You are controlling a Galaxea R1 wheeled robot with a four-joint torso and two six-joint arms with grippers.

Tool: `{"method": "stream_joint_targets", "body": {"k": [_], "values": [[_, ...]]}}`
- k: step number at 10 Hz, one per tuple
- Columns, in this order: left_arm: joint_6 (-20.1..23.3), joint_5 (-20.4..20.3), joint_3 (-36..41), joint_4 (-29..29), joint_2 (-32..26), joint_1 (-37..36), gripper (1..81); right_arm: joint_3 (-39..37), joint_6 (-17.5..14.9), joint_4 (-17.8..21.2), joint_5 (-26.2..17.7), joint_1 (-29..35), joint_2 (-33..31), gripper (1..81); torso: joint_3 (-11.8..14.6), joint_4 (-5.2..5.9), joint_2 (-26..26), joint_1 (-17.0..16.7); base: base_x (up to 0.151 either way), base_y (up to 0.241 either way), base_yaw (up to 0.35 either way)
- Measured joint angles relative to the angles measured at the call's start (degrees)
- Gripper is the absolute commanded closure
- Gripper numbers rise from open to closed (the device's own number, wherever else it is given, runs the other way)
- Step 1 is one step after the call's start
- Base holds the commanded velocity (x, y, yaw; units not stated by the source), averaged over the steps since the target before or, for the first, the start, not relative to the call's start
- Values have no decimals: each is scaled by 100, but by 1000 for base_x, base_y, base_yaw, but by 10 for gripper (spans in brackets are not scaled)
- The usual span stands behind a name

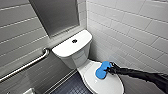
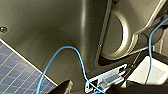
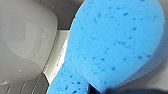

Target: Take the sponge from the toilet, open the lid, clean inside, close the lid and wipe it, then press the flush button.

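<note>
My right claw (image 1: 110,69) is at the narrow waist of the sponge (image 1: 102,70), which seems to rest on the closed lid (image 1: 108,84) of the toilet (image 1: 75,50). I cannot tell whether my fingers are spread or already pinching it. To pick it up well, I judge I should grip squarely across that waist, squeeze firmly because foam gives, and lift straight up clear of the lid.

We count one white toilet (image 1: 75,56), with one oval lid (image 1: 110,86) down over its bowl and one dark round flush button (image 1: 74,41) on its tank top, one blue sponge (image 1: 102,70), one metal grab bar (image 1: 27,65), and one black robot arm (image 1: 145,75).
</note>
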Motion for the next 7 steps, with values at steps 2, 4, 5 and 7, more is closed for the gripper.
{"method": "stream_joint_targets", "body": {"k": [2, 4, 5, 7], "values": [[0, 6, -55, 0, 26, 16, 10, -647, 150, 1, 35, 0, 505, 811, 0, 0, 0, 0, 0, 0, 0], [-2, 6, -262, 2, 182, 13, 10, -827, 212, 56, 243, -122, 631, 811, 0, 0, 0, 0, 0, 0, 0], [0, 4, -391, 2, 304, 13, 10, -802, 232, 72, 380, -171, 596, 811, 0, 0, 0, 0, 0, 0, 0], [1, 9, -435, 9, 384, 16, 10, -366, 257, 113, 669, -317, 251, 811, 0, 0, 0, 0, 0, 0, 0]]}}
